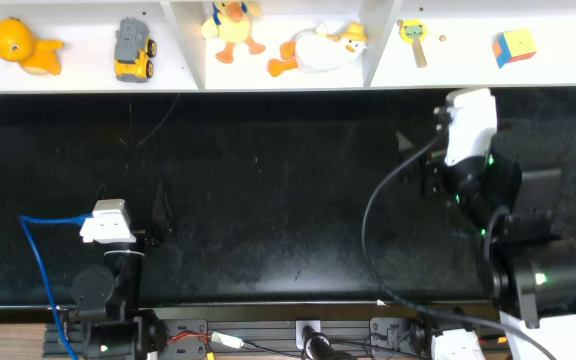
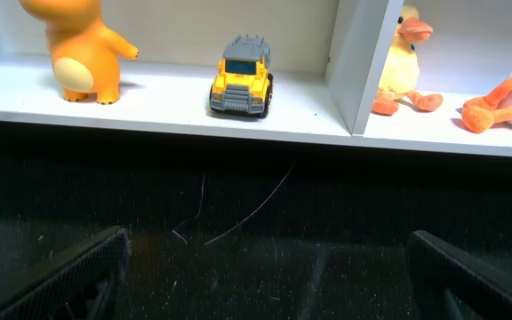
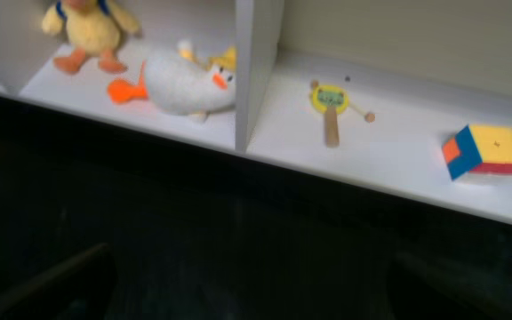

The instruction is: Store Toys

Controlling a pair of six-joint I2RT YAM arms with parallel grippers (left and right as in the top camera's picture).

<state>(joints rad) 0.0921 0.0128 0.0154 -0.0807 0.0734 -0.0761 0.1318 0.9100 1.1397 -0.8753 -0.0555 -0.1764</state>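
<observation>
Shelf holds orange figure, truck, yellow duck, white duck, rattle, cube; left pincer, right pincer apart.

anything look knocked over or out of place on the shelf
Only the white plush duck in the middle compartment of the shelf: it lies flopped on its side, while the yellow duck beside it sits upright. Nothing else stands out.
</observation>
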